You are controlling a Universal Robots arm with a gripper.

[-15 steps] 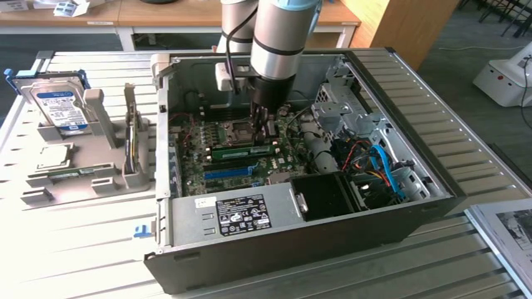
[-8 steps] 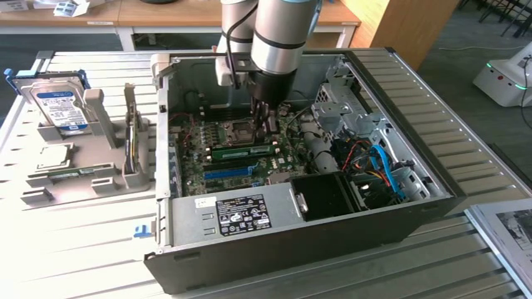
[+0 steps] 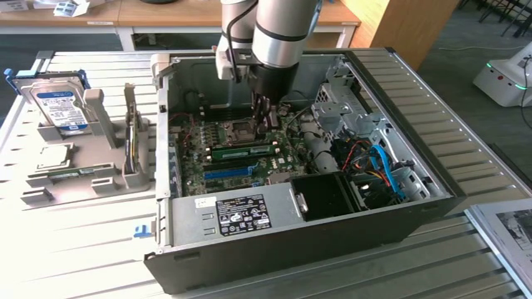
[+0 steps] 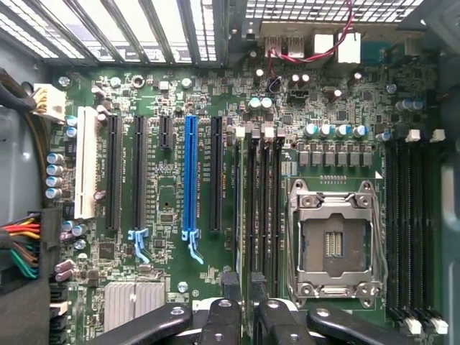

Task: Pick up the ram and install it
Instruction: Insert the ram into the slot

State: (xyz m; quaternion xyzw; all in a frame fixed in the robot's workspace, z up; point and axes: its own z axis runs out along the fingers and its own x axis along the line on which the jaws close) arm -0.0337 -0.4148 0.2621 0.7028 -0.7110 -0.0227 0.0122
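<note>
Open computer case [image 3: 390,81] takes up the centre of the exterior view, with the motherboard [image 4: 172,100] inside. Gripper [image 3: 268,121] is down in the case, just right of the CPU socket [image 3: 241,131]; can't tell if it is apart or clamped. Ram [image 3: 241,151] stands on edge in a slot just below the socket. Install step in hand, I judge; full seating calls for a straight, even press.

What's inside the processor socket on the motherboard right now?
The processor socket holds no chip: bare contacts show inside its metal frame. What lies beneath the frame is covered.
</note>
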